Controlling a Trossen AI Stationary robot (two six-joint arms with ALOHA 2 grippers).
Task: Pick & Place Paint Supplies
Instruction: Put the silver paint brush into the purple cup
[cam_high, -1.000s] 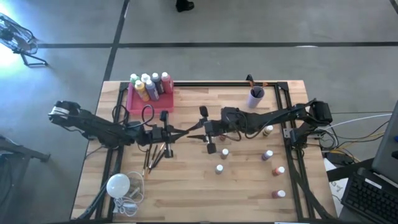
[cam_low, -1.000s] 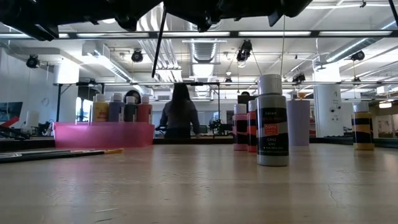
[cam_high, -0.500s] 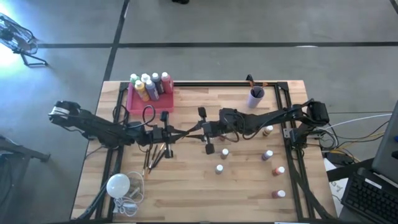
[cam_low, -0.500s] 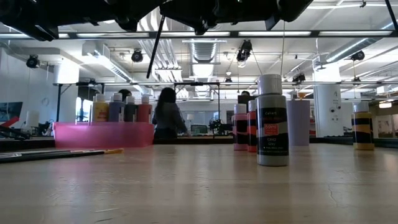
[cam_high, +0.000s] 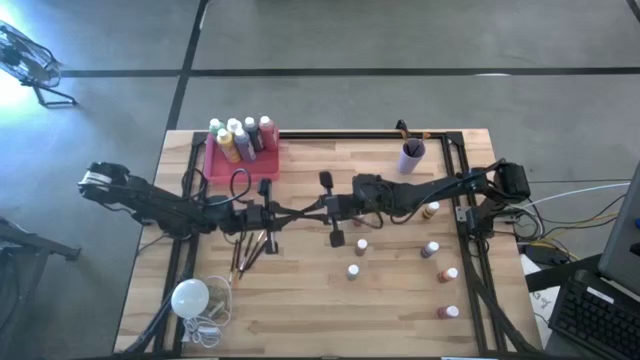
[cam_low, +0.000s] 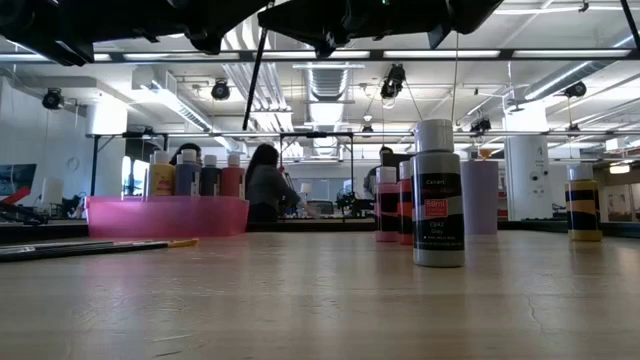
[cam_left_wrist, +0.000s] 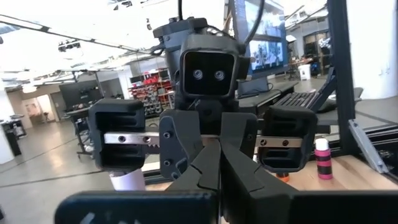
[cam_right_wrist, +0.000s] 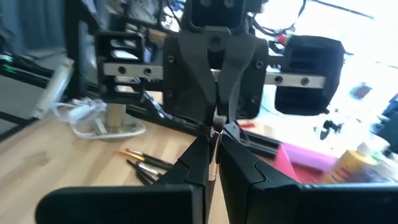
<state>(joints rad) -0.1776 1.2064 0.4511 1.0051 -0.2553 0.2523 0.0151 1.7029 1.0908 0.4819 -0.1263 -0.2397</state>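
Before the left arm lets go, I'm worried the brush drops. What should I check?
1. Right tool shut on the paintbrush: ok.
2. Left tool released: not ok, it is shut on the brush too.
3. Brush clear of the table: ok, it hangs above it.
4. Purple cup upright: ok.
5. Right tool's grip firm enough: cannot tell.

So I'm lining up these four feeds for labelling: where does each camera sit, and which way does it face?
High view: overhead, straight down on the wooden table, both arms meeting mid-table.
Low view: table height, facing the room past a grey bottle; arms overhead.
Left wrist view: faces the shut right gripper.
Right wrist view: faces the shut left gripper.
Shared: the pink tray shows in the high and low views.
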